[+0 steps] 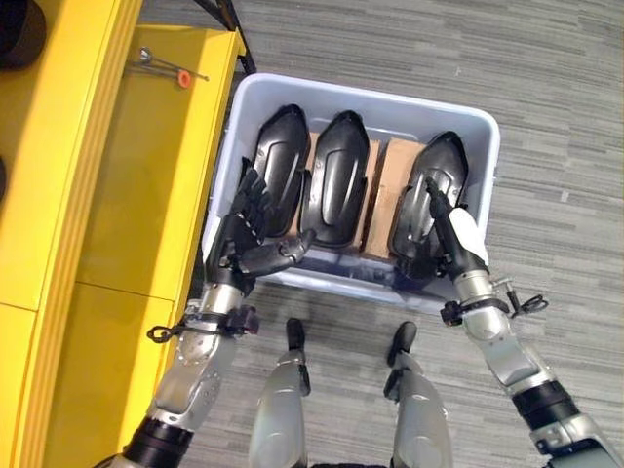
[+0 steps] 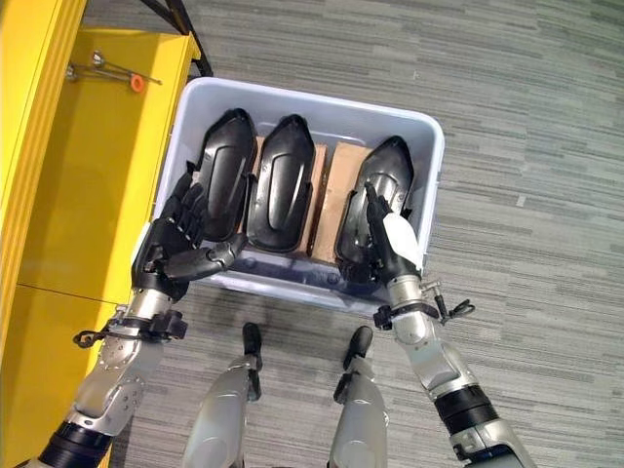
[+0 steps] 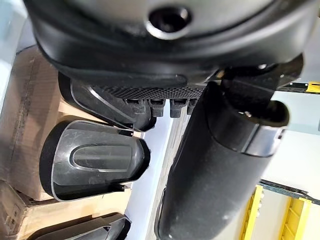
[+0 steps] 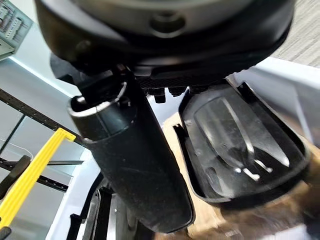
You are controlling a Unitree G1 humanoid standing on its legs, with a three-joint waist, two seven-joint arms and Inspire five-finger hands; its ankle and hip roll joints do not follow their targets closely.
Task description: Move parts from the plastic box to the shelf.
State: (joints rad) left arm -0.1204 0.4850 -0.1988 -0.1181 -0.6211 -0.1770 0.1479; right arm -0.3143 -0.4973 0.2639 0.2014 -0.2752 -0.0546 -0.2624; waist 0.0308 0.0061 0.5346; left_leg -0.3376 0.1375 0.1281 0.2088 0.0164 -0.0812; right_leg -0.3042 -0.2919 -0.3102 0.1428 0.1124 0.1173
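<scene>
Reaching into the pale plastic box (image 1: 483,132), I have my right hand (image 1: 450,239) above the rightmost black moulded part (image 1: 434,185); my fingers are spread over its shell, not gripping it. My left hand (image 1: 244,234) hovers at the box's left wall, fingers relaxed and spread, thumb (image 1: 283,256) standing out over the near rim, holding nothing. Just beside it lies the left black part (image 1: 278,161), then the middle part (image 1: 336,175), all three resting on brown cardboard blocks (image 1: 382,180). The box sits on grey carpet (image 1: 546,78), with the yellow shelf (image 1: 127,175) to its left, a small metal tool (image 1: 166,66) lying on it.
</scene>
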